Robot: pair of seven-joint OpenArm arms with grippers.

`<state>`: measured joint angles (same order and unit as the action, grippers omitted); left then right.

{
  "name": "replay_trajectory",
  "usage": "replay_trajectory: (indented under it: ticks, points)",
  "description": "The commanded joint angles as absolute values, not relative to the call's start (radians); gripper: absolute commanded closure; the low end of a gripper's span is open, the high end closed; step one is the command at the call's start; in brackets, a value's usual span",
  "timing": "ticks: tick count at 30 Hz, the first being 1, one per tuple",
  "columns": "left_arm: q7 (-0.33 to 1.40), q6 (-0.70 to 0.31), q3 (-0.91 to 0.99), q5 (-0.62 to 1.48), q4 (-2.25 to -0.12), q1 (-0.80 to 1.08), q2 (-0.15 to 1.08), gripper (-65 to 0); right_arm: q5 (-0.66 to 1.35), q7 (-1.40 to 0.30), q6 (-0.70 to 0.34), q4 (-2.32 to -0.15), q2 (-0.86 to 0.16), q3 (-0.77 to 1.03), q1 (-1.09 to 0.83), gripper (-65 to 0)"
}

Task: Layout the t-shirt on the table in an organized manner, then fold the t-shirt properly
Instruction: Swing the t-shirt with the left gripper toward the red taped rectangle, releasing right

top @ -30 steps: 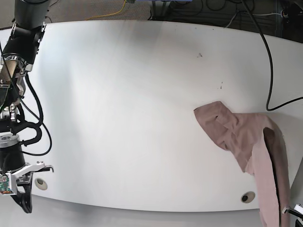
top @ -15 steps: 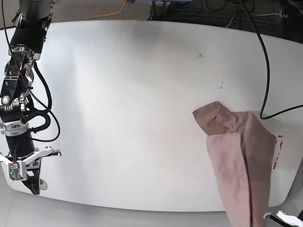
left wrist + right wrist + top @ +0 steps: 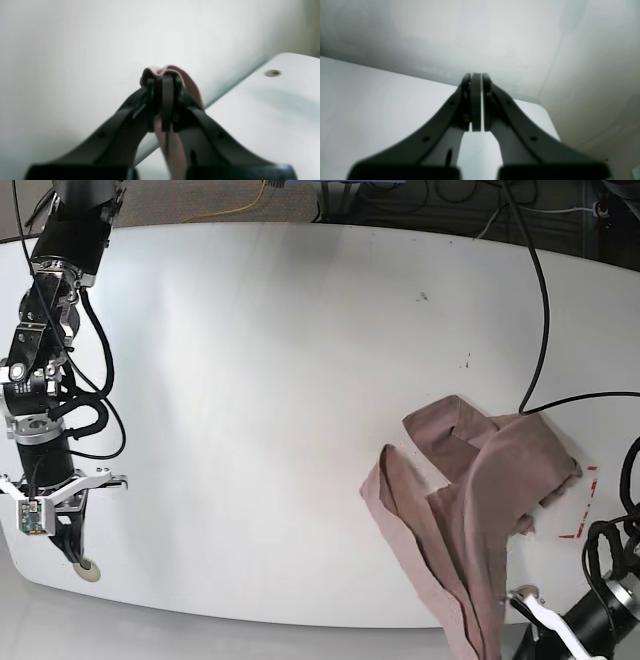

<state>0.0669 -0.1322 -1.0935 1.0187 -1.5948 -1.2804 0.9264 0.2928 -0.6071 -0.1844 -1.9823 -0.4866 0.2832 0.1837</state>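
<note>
At the left of the scene, near the front edge of the white worktop (image 3: 250, 380), stands the right tool (image 3: 68, 552). Its two fingers are pressed together with nothing between them, as its own wrist camera shows clearly (image 3: 476, 102). It points closer to level than down, well above the worktop, and it touches no cloth. I think it waits there out of the way, because the shirt is far from its side.

The middle of the worktop is bare and white, with only some small dark specks (image 3: 422, 297) toward the far side.

At the right lies the t-shirt (image 3: 480, 470), a mauve-brown bundle, wrinkled and folded over itself. One part rests on the worktop near a red tape mark (image 3: 580, 505), and a long part is held up in the air. There the left tool (image 3: 163, 105) is closed on a fold of the cloth; in its wrist view the fabric comes out above and below the pinched fingers. In the base view this tool is mostly hidden at the bottom right corner. The hold seems meant to drag or lift the shirt open, since it is not yet spread flat.
</note>
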Motion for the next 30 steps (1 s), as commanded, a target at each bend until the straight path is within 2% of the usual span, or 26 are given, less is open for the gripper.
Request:
replay_trajectory:
  ticks: [1, 11, 25, 30]
  points:
    - [0.068, -0.125, -1.095, 1.021, -1.592, -1.309, 0.895, 0.0, 0.292, -0.578, -0.182, -1.998, -0.495, 0.291, 0.191, 0.0]
    - [0.113, -0.125, -1.098, 1.02, -1.584, -1.309, 0.811, 0.0, 0.292, -0.576, -0.182, -2.0, -0.45, 0.334, 0.139, 0.0]
    - [0.113, -0.125, -1.099, 1.021, -1.451, -1.309, 0.65, 0.0, 0.3, -0.576, -0.182, -2.0, -0.443, 0.349, 0.101, 0.0]
    - [0.114, -0.125, -1.101, 1.027, -1.438, -1.309, 0.611, 0.0, 0.295, -0.576, -0.231, -2.0, -0.377, 0.348, 0.101, 0.0]
